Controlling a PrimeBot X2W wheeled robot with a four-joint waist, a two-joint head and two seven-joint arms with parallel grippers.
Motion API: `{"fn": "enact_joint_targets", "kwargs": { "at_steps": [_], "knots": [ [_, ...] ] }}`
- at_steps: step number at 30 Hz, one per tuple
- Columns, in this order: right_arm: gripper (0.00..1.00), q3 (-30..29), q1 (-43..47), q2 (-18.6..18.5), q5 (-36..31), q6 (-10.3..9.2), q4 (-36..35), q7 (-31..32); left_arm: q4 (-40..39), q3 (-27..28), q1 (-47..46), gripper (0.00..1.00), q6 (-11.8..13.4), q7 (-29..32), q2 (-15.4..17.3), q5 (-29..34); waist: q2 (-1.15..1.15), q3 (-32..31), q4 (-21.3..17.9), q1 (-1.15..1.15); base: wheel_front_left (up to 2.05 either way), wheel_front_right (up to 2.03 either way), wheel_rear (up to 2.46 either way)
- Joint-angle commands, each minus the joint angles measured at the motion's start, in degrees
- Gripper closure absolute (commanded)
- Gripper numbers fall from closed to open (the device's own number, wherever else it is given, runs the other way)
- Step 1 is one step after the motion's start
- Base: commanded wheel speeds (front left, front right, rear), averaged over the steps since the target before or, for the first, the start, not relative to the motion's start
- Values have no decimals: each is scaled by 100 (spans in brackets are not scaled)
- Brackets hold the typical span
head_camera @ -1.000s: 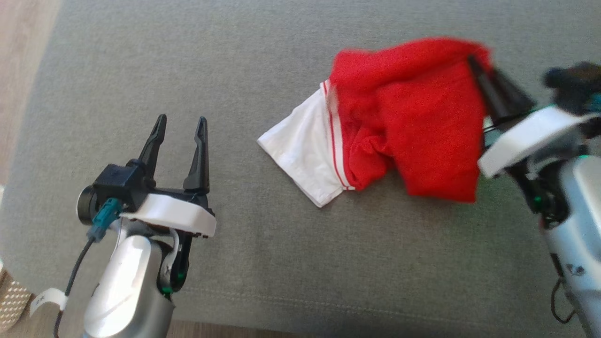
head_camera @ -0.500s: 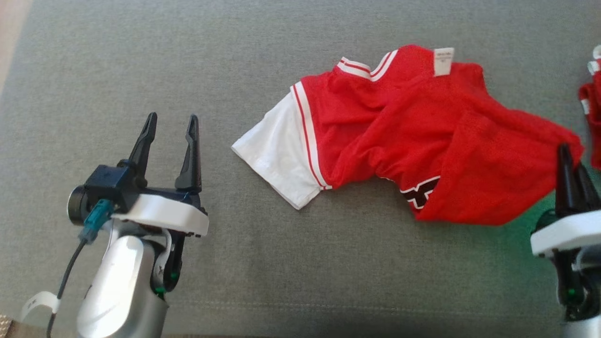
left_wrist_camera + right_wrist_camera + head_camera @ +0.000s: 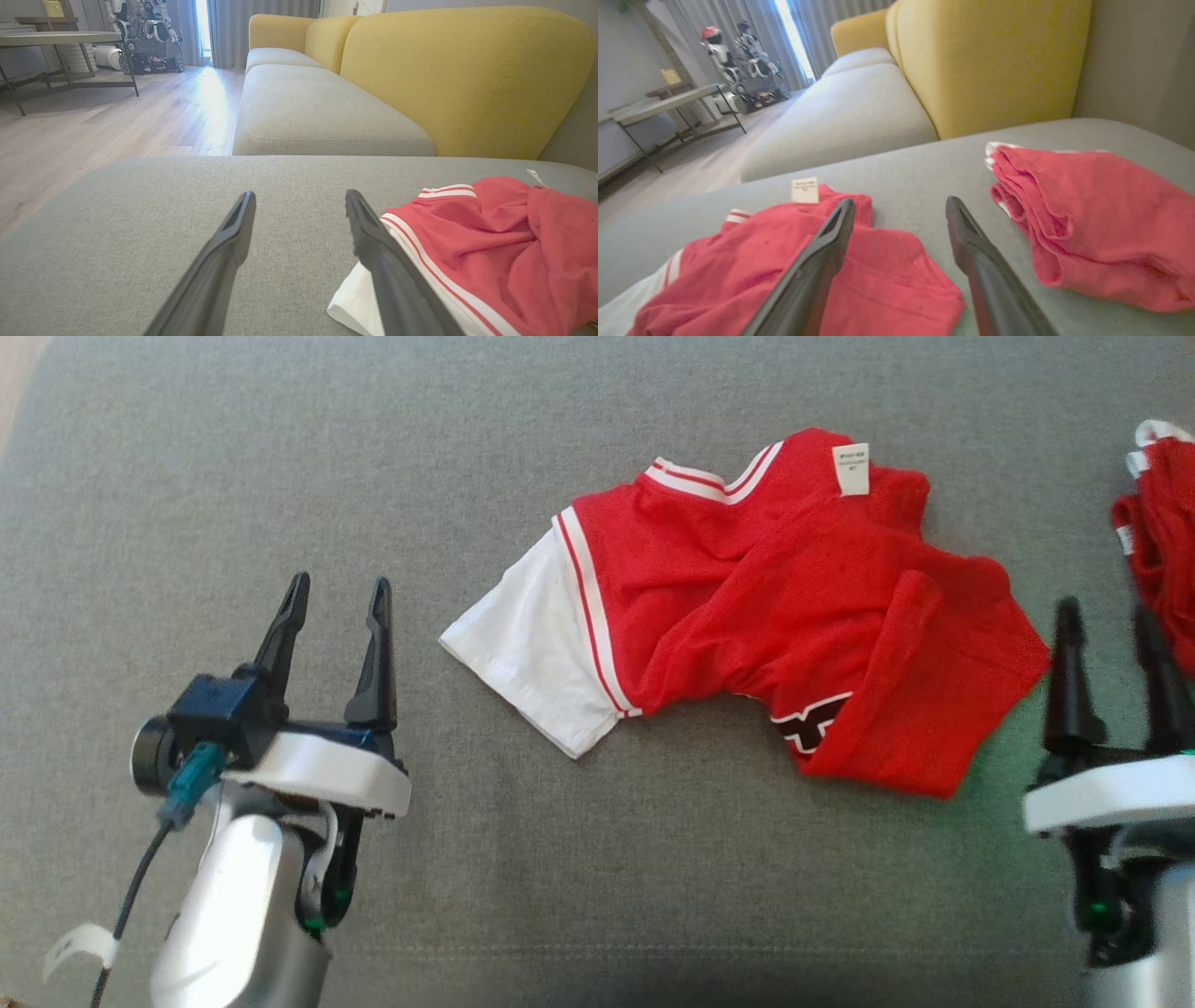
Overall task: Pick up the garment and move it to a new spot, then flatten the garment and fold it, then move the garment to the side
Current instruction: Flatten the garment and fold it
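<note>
Let go within the last second: right gripper [image 3: 1106, 614], earlier pinched closed on a corner of the red garment [image 3: 794, 607] and holding it up, now with both dark fingers spread wide and empty, just off the cloth's right edge at the lower right of the head view. No longer hanging, garment dropped onto the grey sofa cushion [image 3: 560, 896], lying crumpled right of centre: white sleeve [image 3: 523, 653] edged with red stripes pointing left, striped collar and white label [image 3: 850, 469] on the far side, right hem folded back over itself, part of a black-and-white print [image 3: 808, 723] peeking from under that fold. In the right wrist view, same cloth under and left of the left-hand finger. At the lower left of the head view, left gripper [image 3: 340, 584], in the same pose as before, fingers likewise parted and holding nothing, near the white sleeve but clear of it. Farther right, beyond the right gripper, second red garment [image 3: 1158, 532], folded into a neat stack, separate from the first with bare cushion between. Outward in the wrist views: yellow sofa backrest [image 3: 994, 60], another grey seat [image 3: 317, 107] alongside it, pale wood floor [image 3: 117, 116], table [image 3: 56, 37] on thin dark legs, grey curtains [image 3: 261, 23] beside a bright window, another robot [image 3: 145, 28] parked nearby.
</note>
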Motion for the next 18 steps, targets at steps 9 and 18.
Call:
{"fn": "enact_joint_targets", "kwargs": {
  "at_steps": [9,18],
  "knots": [
    [0,766,19,-93,-371,11,-509,-462,-165,299,286,0,105,-51,194,-7,0,-433,-139,0,0,0,0],
    [0,909,528,-45,-468,11,-625,-378,-165,270,677,0,164,1,251,-60,0,-798,-222,0,0,0,0]
  ]
}}
